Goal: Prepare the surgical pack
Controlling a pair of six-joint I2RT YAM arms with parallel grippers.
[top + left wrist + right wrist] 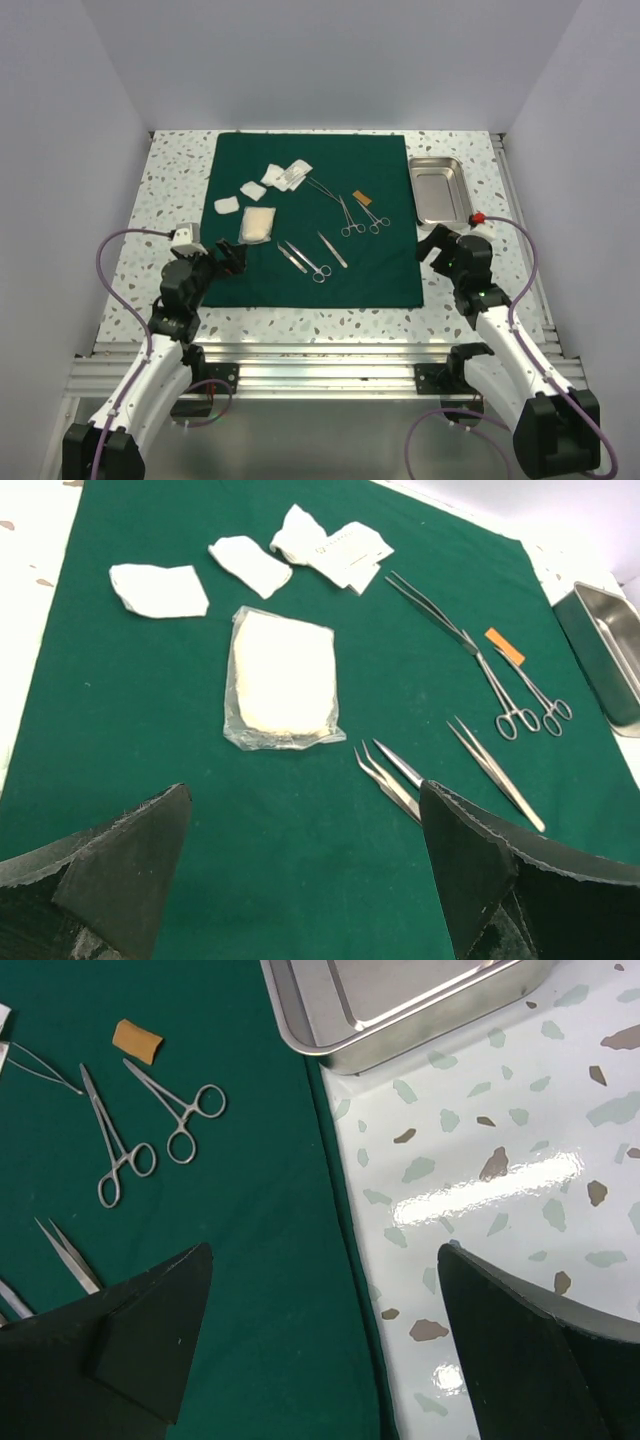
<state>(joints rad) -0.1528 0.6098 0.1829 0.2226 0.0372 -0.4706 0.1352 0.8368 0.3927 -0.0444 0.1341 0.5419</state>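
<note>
The dark green drape (pixel 380 270) lies flat on the table. On it are white gauze pads (pixel 227 205), a clear packet of gauze (pixel 258 224), two ring-handled forceps (pixel 347 212), tweezers (pixel 333 249) and scissors (pixel 305 262). The steel tray (pixel 438 207) stands empty off the drape's right edge. My left gripper (pixel 232 258) is open and empty over the drape's near left part (pixel 150 710), with the packet (pixel 282 677) ahead and tweezers (pixel 390 780) by its right finger. My right gripper (pixel 432 243) is open and empty over the drape's right edge (pixel 335 1210), with the tray (pixel 420 1040) ahead.
A white printed wrapper (pixel 295 174) lies at the back of the drape. A small orange piece (pixel 362 197) lies near the forceps. Bare speckled table surrounds the drape, with white walls on three sides. A metal rail runs along the near edge.
</note>
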